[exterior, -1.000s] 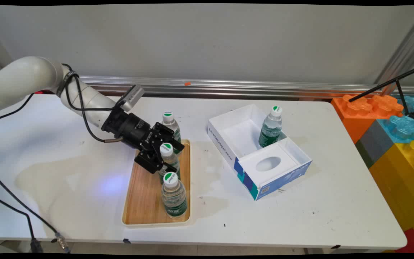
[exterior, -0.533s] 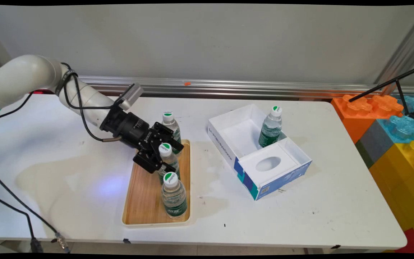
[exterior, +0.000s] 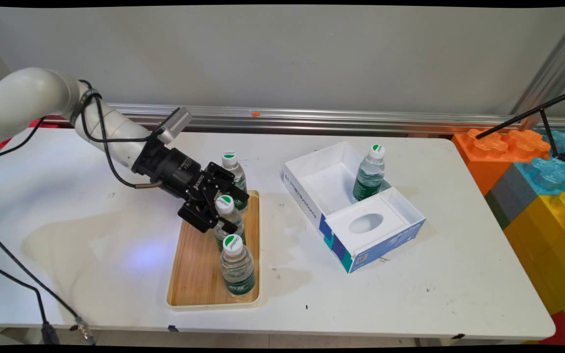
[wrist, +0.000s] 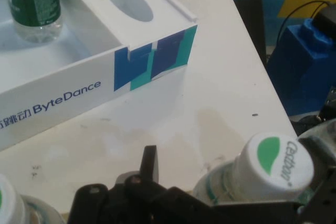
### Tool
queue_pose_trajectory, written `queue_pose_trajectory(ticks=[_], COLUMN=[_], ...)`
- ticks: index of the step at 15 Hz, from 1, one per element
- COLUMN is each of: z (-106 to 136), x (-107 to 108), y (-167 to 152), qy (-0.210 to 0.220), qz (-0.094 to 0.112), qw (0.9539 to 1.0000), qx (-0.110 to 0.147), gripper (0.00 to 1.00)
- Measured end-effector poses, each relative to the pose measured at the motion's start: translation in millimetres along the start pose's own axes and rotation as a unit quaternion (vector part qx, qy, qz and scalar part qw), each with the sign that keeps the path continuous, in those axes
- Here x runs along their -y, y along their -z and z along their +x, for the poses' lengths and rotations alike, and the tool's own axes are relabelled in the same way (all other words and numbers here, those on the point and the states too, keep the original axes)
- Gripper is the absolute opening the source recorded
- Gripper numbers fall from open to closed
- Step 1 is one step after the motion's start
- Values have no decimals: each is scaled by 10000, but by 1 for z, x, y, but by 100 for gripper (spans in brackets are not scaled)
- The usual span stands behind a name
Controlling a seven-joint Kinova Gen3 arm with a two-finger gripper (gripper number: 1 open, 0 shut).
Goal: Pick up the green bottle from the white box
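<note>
A wooden tray carries three water bottles with green-and-white caps in a row. My black gripper reaches in from the left and straddles the middle bottle, one finger behind it and one in front. In the hand view that bottle leans toward the right finger, and a gap shows between it and the left finger, so the gripper is open. The back bottle stands just beyond the hand, and the front bottle stands nearer the table edge.
A white and blue ByteDance box lies open to the right of the tray, with a fourth bottle standing in it. Large coloured blocks and a black stand crowd the right edge. Black cables hang at the front left.
The hand has moved slightly up. The middle bottle's cap has shifted a little left.
</note>
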Motion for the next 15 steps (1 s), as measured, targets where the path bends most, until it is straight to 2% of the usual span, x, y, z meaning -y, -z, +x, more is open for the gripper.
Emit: queue_pose_trajectory(ticks=[8,15], z=[15,32], x=[-4,2], y=[19,29], qy=[19,27], qz=[-12,68], qw=[10000,9999], qx=[-52,-142], gripper=[100,100])
